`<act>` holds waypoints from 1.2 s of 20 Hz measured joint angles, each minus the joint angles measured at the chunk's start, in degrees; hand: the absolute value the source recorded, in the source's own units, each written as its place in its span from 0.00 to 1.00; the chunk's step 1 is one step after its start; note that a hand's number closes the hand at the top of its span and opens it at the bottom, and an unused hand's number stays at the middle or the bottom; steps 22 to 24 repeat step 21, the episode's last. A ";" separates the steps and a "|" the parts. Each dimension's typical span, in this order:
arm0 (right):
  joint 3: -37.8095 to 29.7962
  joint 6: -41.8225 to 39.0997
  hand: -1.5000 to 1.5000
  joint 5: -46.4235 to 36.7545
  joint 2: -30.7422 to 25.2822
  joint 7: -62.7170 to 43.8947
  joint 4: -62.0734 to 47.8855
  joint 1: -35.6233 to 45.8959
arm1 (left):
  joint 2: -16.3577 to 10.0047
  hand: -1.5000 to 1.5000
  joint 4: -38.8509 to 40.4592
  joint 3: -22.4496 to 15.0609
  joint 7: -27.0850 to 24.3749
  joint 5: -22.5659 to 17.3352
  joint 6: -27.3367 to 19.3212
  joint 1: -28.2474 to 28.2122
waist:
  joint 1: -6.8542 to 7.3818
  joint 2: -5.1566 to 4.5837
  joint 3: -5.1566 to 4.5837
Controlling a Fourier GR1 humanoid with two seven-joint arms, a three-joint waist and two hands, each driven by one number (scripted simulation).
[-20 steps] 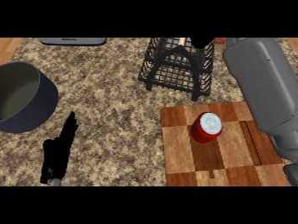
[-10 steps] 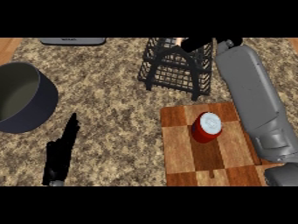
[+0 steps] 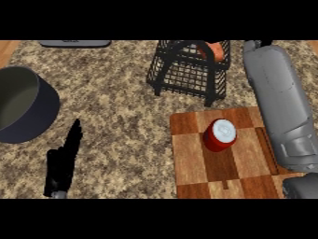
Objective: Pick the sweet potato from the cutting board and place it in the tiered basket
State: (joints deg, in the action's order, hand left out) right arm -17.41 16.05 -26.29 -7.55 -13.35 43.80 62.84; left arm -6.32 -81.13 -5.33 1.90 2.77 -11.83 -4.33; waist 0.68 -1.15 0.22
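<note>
The orange sweet potato (image 3: 218, 51) lies in the upper tier of the black wire tiered basket (image 3: 189, 74) at the top middle, partly behind a black hoop of the basket. My grey right forearm (image 3: 282, 102) runs up the right side, past the wooden cutting board (image 3: 192, 163). It ends just right of the basket at the view's upper edge. Only a dark sliver of the right hand (image 3: 248, 44) shows there, close to the sweet potato. My left hand (image 3: 61, 161) rests open at the lower left, fingers straight.
A red can with a white lid (image 3: 220, 135) stands on the cutting board. A large dark pot (image 3: 13, 109) sits at the left on the speckled counter. A grey flat object (image 3: 75, 43) lies at the top edge.
The right forearm has shifted right and away from the basket's top. The sweet potato now shows in the basket where the hand covered it before. The left hand has stayed put.
</note>
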 measured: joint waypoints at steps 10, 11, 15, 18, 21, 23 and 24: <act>-9.71 -0.41 0.00 5.75 -14.01 -5.23 10.45 -6.66 | 0.15 0.50 0.09 0.91 -0.60 -0.29 -0.42 -1.80 | -2.11 1.52 -0.10; -10.89 -2.46 0.00 7.20 -15.94 -5.72 11.97 -8.15 | 0.33 0.50 0.11 0.97 -0.61 -0.26 -0.68 -2.00 | -2.37 1.61 -0.11; -16.33 -10.28 0.00 13.50 -22.60 -6.46 17.54 -15.88 | -0.02 0.50 -0.25 1.43 -0.39 -0.63 -0.28 -2.29 | -2.72 1.71 -0.16; -20.50 -17.48 0.00 18.42 -27.61 -5.86 19.82 -22.05 | 0.16 0.50 -0.39 1.29 -0.52 -0.29 -0.47 -2.27 | -2.58 1.64 -0.16; -24.92 -23.98 0.00 23.73 -31.58 -5.20 20.90 -27.29 | -0.16 0.50 0.56 1.64 -1.08 -0.51 0.33 -1.63 | -2.24 1.55 -0.14; -24.92 -23.98 0.00 23.73 -31.58 -5.20 20.90 -27.29 | -0.16 0.50 0.56 1.64 -1.08 -0.51 0.33 -1.63 | -2.24 1.55 -0.14; -24.92 -23.98 0.00 23.73 -31.58 -5.20 20.90 -27.29 | -0.16 0.50 0.56 1.64 -1.08 -0.51 0.33 -1.63 | -2.24 1.55 -0.14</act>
